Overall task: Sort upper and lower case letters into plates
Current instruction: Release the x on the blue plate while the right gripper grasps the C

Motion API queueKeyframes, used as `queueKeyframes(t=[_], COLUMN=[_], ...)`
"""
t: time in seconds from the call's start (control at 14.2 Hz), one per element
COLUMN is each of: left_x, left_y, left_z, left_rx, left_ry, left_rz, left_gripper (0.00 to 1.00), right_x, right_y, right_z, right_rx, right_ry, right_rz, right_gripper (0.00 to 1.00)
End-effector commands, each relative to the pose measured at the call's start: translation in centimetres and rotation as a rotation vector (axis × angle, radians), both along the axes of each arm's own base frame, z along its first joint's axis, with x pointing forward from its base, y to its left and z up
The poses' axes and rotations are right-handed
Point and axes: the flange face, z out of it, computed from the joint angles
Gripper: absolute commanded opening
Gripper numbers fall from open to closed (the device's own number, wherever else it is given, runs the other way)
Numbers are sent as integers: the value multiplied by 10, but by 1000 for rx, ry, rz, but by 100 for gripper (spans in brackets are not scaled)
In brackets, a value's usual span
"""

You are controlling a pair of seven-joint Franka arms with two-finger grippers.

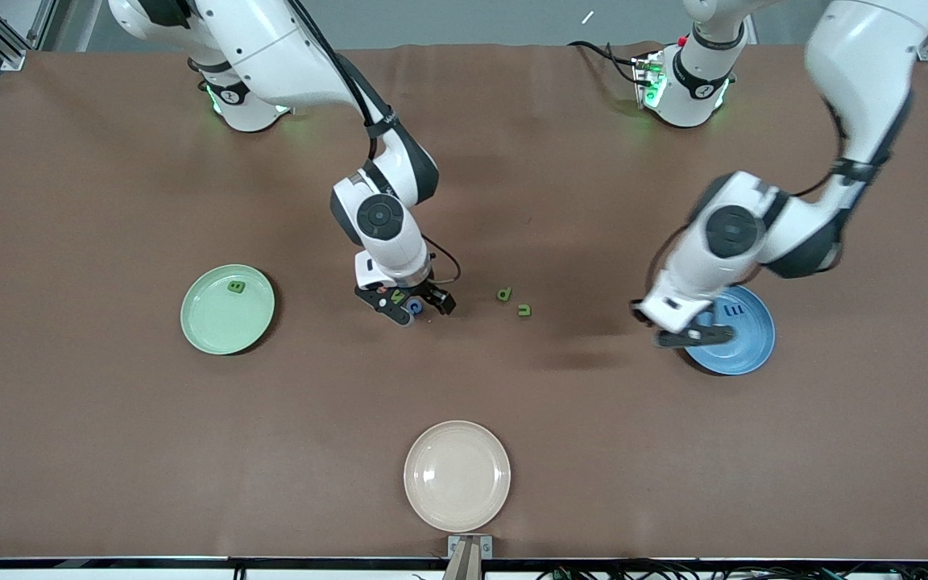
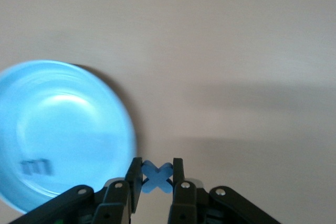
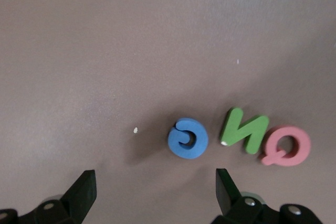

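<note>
Surveying the front view: a brown table (image 1: 109, 451) carried three plates. The mint green plate (image 1: 227, 309) lay toward the right arm's end and held one green letter B (image 1: 235, 286). The blue plate (image 1: 742, 342) lay toward the left arm's end with a dark blue letter m (image 1: 733, 308) in it. A cream plate (image 1: 457, 475) sat nearest the camera, midway along the table. Two small green letters (image 1: 514, 302) lay on the cloth between the arms, just beside each other. The right gripper (image 1: 416, 310) hung low over a cluster of letters near the table's middle, fingers spread. The left gripper (image 1: 693, 332) was over the blue plate's rim on the side toward the table's middle.

Left wrist view: the left gripper (image 2: 157, 178) was clenched on a blue letter x (image 2: 157, 176), pinched between both fingers. The blue plate (image 2: 79, 129) lay below and to one side, the m (image 2: 35, 167) resting in it.

Right wrist view: the right gripper (image 3: 155, 192) stood released, its fingers (image 3: 84, 190) wide apart and holding nothing. On the cloth under it lay a blue round letter (image 3: 188, 138), a green N (image 3: 244, 129) and a pinkish red Q (image 3: 286, 146) in a row, the N touching the Q.
</note>
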Motion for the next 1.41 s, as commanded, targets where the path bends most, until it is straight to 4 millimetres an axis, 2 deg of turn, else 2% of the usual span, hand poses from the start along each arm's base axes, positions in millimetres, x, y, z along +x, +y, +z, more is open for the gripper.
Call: queueKeyframes(t=[0.0, 0.07, 0.21, 0.28, 0.49, 0.71, 0.85, 0.92, 1.06, 1.13, 1.2, 1.27, 1.34], left_x=[1, 4, 8, 12, 20, 20, 20, 19, 19, 20, 20, 20, 21], left_y=[59, 90, 118, 128, 131, 138, 139, 143, 144, 144, 145, 146, 145], left_z=[-12, -24, -38, -43, -63, -74, -76, -79, -78, -78, -76, -75, -73], left_rx=[18, 23, 23, 13, 7, 16, 17, 25, 32, 33, 35, 37, 40], left_ry=[-33, -28, -17, -17, -15, -9, -5, -2, -4, -5, -7, -10, -14], left_rz=[-55, -67, -108, -109, -132, -146, -148, -147, -151, -154, -151, -148, -149], left_gripper=[4, 4, 4, 4, 4, 4, 5, 5, 11, 28, 30, 45, 84], right_x=[5, 6, 5, 5, 7, 8, 9, 9, 11, 11, 12, 12, 12], right_y=[3, 2, 1, -1, -7, -8, -10, -11, -12, -13, -14, -15, -15], right_z=[-5, -6, -11, -13, -21, -23, -23, -23, -22, -22, -22, -23, -22], right_rx=[-15, -20, -39, -53, -87, -90, -90, -91, -94, -97, -103, -105, -105], right_ry=[7, 4, -1, -5, -5, -4, -4, -3, 1, 0, -4, -4, -4], right_rz=[-67, -62, -45, -30, -2, 4, 2, 2, 6, 7, 13, 13, 13], right_gripper=[100, 100, 99, 94, 79, 70, 56, 52, 52, 52, 52, 52, 52])
